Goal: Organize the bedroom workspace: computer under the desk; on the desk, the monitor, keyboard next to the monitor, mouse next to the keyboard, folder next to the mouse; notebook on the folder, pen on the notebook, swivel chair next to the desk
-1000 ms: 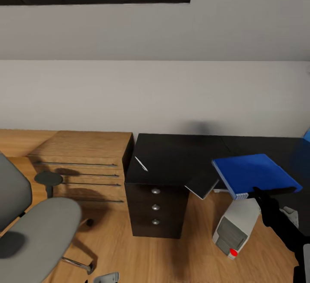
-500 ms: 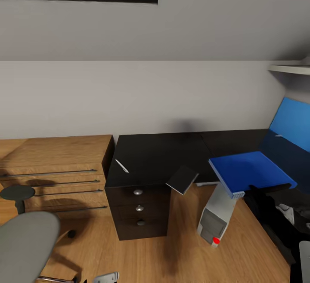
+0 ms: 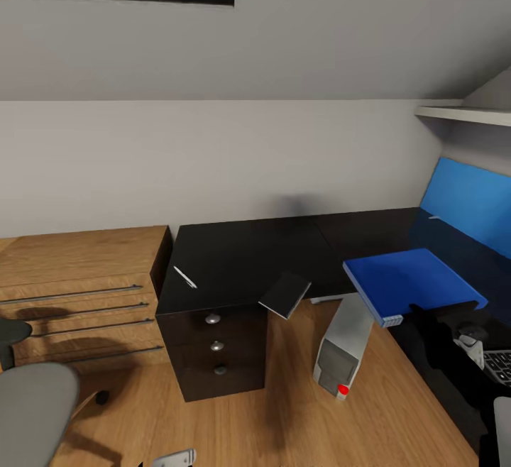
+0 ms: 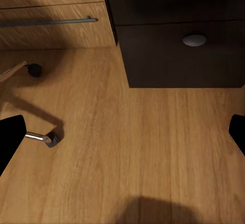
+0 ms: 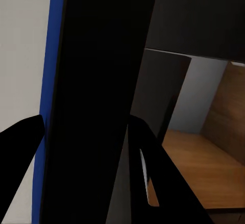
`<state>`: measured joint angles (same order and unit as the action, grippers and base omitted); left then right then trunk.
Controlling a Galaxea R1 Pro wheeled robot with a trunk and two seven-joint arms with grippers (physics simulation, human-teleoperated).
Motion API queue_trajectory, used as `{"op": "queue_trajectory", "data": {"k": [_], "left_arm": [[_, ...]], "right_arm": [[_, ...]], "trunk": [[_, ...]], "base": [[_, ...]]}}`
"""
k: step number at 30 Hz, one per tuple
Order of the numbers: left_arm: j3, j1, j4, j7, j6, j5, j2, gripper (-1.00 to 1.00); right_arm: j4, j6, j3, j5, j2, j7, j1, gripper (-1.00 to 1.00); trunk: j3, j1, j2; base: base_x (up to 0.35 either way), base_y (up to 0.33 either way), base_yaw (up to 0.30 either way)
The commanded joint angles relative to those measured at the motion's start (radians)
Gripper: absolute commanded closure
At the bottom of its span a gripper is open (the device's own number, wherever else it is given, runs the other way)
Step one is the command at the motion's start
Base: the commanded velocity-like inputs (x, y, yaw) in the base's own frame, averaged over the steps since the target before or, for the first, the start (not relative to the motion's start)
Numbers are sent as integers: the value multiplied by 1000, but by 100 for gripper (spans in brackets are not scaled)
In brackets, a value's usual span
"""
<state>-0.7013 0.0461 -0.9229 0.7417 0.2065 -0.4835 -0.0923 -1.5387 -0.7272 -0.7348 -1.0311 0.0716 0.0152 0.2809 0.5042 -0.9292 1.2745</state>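
Observation:
My right gripper [image 3: 426,309] is shut on the near edge of the blue folder [image 3: 411,281], holding it flat above the black desk [image 3: 241,250]. The right wrist view shows the folder [image 5: 51,81] edge-on between the black fingers [image 5: 20,147]. A white pen [image 3: 184,277] lies on the desk. The dark notebook [image 3: 285,294] overhangs its front edge. The computer [image 3: 344,350] stands tilted on the floor under the desk. A keyboard [image 3: 500,365] corner shows at the right. The swivel chair [image 3: 32,403] is at lower left. My left gripper [image 4: 122,137] hangs open over the floor. No monitor is clearly in view.
A light wooden drawer chest [image 3: 78,289] stands against the desk's dark drawer unit [image 3: 213,343], whose knob [image 4: 194,40] shows in the left wrist view. A blue wall panel [image 3: 472,201] and a shelf [image 3: 461,113] are at the right. Chair casters [image 4: 51,139] rest on the wood floor.
The head camera has turned right, so the desk, chest and chair have slid left in the picture, and the blue wall panel and keyboard have come into view. The folder stays in my right gripper.

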Motion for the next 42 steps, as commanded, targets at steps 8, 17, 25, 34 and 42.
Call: {"op": "queue_trajectory", "data": {"k": [8, 17, 25, 34, 42], "left_arm": [[-6, 1, 1, 5, 7, -10, 0, -100], [-7, 1, 16, 5, 7, -10, 1, -100], [-7, 1, 32, 2, 6, -10, 3, -100], [-8, 1, 35, 2, 7, -9, 5, -100], [-10, 1, 35, 2, 7, -8, 6, -100]], "right_arm": [[0, -6, -4, -3, 2, 4, 1, 100], [104, 225, 84, 10, -4, 28, 19, 100], [536, 735, 248, 87, -91, 25, 275, 100], [971, 992, 275, 100, -147, 23, 541, 100], [1113, 1057, 269, 94, -160, 27, 603, 100]], "trunk": [[1, 0, 1], [1, 0, 1], [1, 0, 1], [1, 0, 1], [1, 0, 1]], "base": [[0, 0, -1], [0, 0, 0], [0, 0, 0], [0, 0, 0], [0, 0, 0]]}}
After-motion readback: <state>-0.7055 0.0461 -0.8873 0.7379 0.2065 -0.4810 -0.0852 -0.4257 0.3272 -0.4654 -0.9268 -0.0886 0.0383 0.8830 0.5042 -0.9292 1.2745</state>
